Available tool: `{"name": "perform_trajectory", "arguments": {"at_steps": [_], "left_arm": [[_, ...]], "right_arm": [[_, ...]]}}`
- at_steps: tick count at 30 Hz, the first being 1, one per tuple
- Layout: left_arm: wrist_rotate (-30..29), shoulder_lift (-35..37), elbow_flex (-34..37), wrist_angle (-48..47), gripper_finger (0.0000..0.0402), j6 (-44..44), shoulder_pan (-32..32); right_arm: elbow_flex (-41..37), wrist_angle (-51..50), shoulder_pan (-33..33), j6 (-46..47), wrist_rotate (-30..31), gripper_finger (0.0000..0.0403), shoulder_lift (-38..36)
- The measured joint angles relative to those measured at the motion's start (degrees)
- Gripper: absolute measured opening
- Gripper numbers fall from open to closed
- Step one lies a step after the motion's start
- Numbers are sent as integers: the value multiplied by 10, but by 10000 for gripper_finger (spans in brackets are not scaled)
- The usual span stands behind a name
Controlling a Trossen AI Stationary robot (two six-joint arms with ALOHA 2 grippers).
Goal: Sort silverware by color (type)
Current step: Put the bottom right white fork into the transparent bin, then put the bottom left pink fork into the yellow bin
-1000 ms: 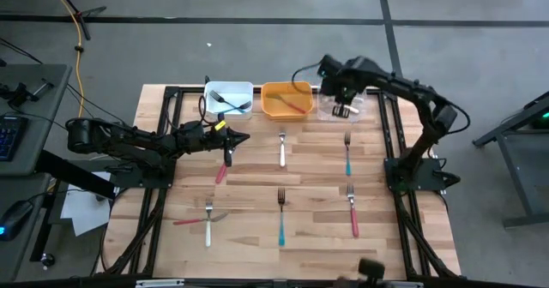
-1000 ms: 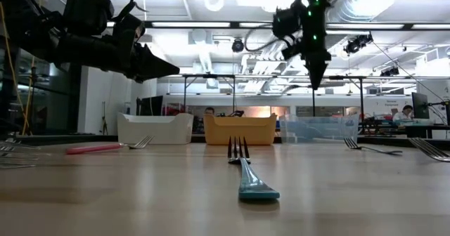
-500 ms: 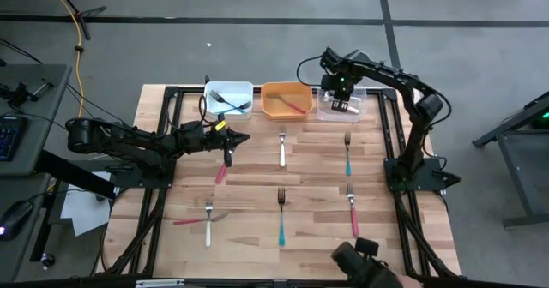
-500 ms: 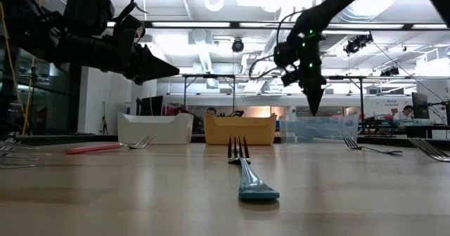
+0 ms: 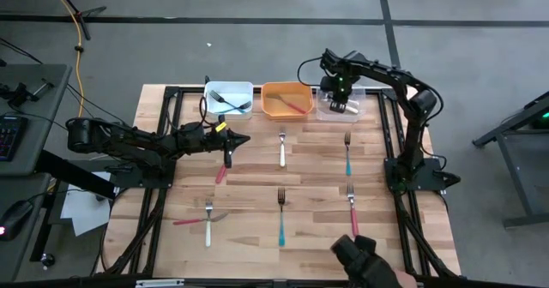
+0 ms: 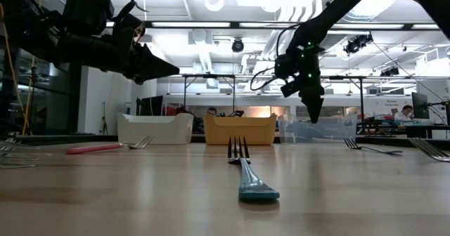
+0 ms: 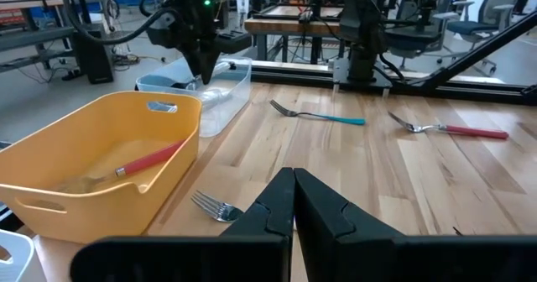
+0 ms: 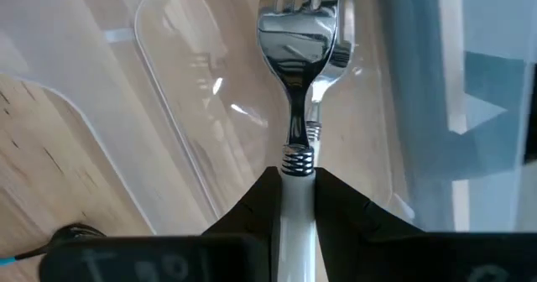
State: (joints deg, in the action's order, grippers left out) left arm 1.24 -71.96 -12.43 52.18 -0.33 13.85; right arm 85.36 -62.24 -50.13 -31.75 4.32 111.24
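Right gripper: arm reaching to the surface's far edge, pointing down into clear bin | fingers clamped on white-handled fork, tines inside the bin | Left gripper: arm stretched level above the surface, fingers closed together, holding nothing | remaining forks lie spread on the surface

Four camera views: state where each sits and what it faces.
High: overhead, straight down; both arms, right gripper at the clear bin.
Low: tabletop level, facing the room; blue-handled fork nearest.
Left wrist: past the shut left gripper toward the orange bin.
Right wrist: down at the white-handled fork it grips.
Shared: the clear bin.
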Motion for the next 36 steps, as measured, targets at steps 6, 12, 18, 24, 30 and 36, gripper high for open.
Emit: {"name": "perform_trajectory", "arguments": {"at_steps": [6,12,18,24,30,36], "left_arm": [[0,0,0,0,1,0,0],[0,0,0,0,1,0,0],[0,0,0,0,1,0,0],[0,0,0,0,1,0,0],[-1,0,0,0,1,1,0],[-2,0,0,0,1,-1,0]], "right_arm": [[0,-1,-12,-2,1,49,11],[0,-1,-28,-7,1,50,14],[0,2,-39,-16,1,51,14],[0,4,-43,-12,2,74,14],[0,6,-43,-3,7,107,14],[0,-8,-35,3,25,88,-8]]}}
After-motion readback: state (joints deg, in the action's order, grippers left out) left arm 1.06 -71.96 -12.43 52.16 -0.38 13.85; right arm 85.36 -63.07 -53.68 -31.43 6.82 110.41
